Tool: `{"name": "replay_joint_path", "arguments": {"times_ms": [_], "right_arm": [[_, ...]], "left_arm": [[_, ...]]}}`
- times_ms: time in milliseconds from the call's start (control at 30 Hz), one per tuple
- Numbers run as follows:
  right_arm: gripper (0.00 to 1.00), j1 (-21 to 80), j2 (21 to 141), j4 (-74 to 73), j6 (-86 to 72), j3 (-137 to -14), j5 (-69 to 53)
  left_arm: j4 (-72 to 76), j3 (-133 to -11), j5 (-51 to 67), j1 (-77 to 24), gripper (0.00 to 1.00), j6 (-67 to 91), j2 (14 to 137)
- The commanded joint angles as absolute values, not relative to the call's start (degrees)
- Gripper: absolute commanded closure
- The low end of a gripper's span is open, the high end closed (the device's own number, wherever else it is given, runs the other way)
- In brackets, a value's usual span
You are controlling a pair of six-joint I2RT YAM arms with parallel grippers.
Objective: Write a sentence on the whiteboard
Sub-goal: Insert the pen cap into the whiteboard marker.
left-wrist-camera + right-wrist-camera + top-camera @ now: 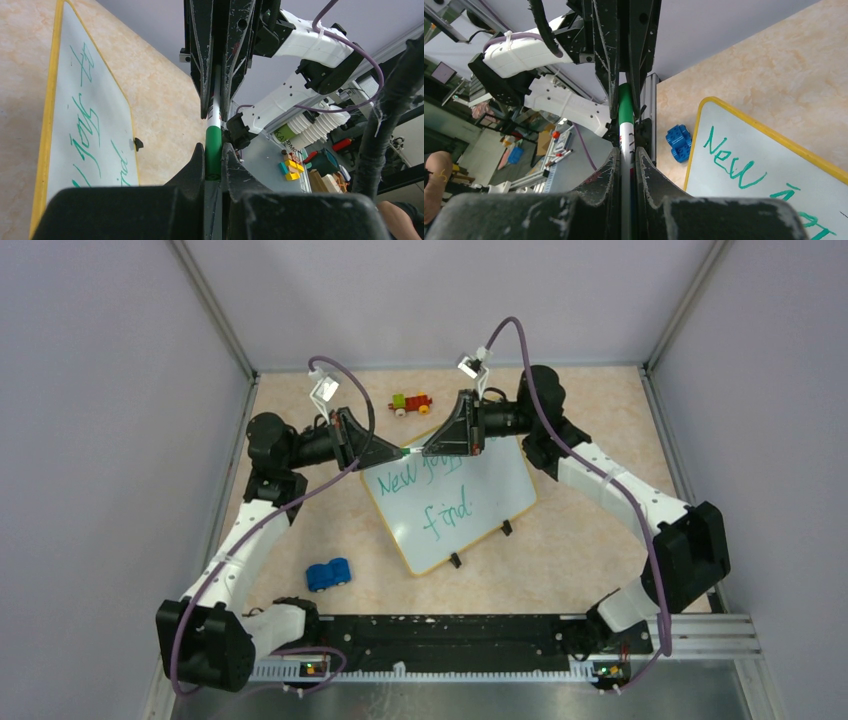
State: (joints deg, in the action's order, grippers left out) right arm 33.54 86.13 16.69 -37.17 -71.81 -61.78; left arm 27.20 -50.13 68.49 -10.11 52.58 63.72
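The whiteboard (500,480) lies tilted on the table's middle, with the green sentence (420,480) in two lines on it. My two grippers meet tip to tip above the board's far left corner, with a marker (412,451) level between them. The left gripper (213,150) is shut on the marker's green cap (213,145). The right gripper (626,150) is shut on the white barrel (626,137). Cap and barrel sit end to end with no gap showing. The marker's tip is hidden. The wrist views show parts of the whiteboard (774,170) and its writing (85,125).
A small toy train (411,402) stands at the back, just beyond the grippers. A blue toy car (328,574) sits near the board's front left. Two black clips (506,528) stick out of the board's near edge. Grey walls close in the table.
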Motion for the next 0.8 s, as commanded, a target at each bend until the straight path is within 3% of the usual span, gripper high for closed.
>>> {"name": "replay_joint_path", "arguments": {"times_ms": [0,633,767], "right_arm": [[1.00,42.3,88.5,22.0,-37.9,-76.2,-60.7],[1.00,45.0,89.9,17.3,-35.1,-79.2,-60.6],[1.00,41.9,87.8,15.5,-33.7,-78.0,-60.4]], "left_arm": [[31.4,-49.5,67.3,-14.3,1.00,54.3,65.7],[32.6,-48.4,66.8,-15.0,1.00,54.3,65.8],[21.2,-50.4,65.3,-13.8,0.96,45.4,64.0]]}}
